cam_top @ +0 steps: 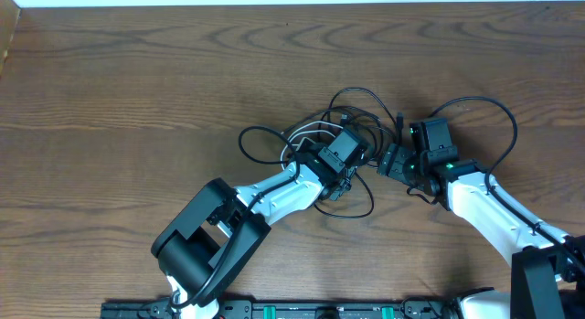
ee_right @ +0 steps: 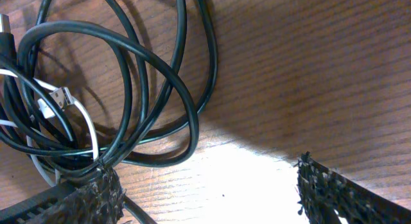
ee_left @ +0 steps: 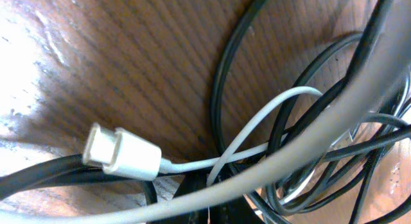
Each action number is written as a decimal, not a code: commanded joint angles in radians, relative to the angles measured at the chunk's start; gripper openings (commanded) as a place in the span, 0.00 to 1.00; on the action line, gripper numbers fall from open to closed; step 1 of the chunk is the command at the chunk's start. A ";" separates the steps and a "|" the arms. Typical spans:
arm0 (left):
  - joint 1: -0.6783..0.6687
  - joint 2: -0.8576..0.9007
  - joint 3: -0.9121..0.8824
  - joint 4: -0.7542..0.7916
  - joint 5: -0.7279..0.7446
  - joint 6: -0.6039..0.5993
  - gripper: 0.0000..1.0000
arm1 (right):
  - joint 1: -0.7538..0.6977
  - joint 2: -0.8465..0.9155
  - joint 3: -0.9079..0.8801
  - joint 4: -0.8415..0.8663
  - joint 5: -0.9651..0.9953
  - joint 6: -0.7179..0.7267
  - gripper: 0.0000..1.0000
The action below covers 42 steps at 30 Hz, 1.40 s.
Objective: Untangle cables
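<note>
**A:** What is being seen closest to the left wrist camera?

**B:** A blurred pale cord (ee_left: 334, 118) is being seen crossing just in front of the lens. The left jaws are being kept fully closed, but what is being pinched cannot be told. Behind the cord, a white plug (ee_left: 125, 152) is lying on the counter (ee_left: 128, 51). Its white cable (ee_left: 257, 121) is being looped among the black cables (ee_left: 221, 89).

**A:** And at the right wrist?

**B:** The right jaws are being held wide open, with nothing gripped between them. One textured pad (ee_right: 96, 192) is being pressed against a crossing of black loops. The other is being kept well apart, over bare wood. Past the pad, black coils are being overlapped on the counter. A small metal plug (ee_right: 61, 95) and a stretch of white cable are being tucked inside them.

**A:** Where is the tangle being found from overhead?

**B:** The left arm (cam_top: 274, 196) is being reached in from the near edge, with its wrist placed over the bundle. The right arm (cam_top: 484, 205) is being brought in just beside the bundle's right side. The cables are being left heaped near the middle of the counter, between the two wrists. One black loop is being spread out to the left. Beyond them only wood is being shown.
</note>
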 commanded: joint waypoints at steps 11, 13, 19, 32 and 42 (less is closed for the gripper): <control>0.005 -0.201 -0.006 -0.031 -0.038 0.365 0.07 | 0.003 0.006 0.001 0.031 -0.080 0.093 0.86; 0.004 -0.215 -0.006 -0.045 -0.036 0.365 0.07 | 0.007 0.013 0.001 0.055 -0.079 0.144 0.85; 0.004 -0.218 -0.006 -0.059 -0.018 0.365 0.07 | 0.035 0.042 0.001 0.153 -0.079 0.217 0.82; 0.005 -0.386 -0.006 -0.078 0.040 0.478 0.07 | 0.061 0.291 0.001 0.214 -0.210 0.335 0.01; 0.112 -0.626 -0.006 -0.332 -0.266 0.574 0.08 | -0.155 0.122 0.002 0.001 -0.040 0.113 0.01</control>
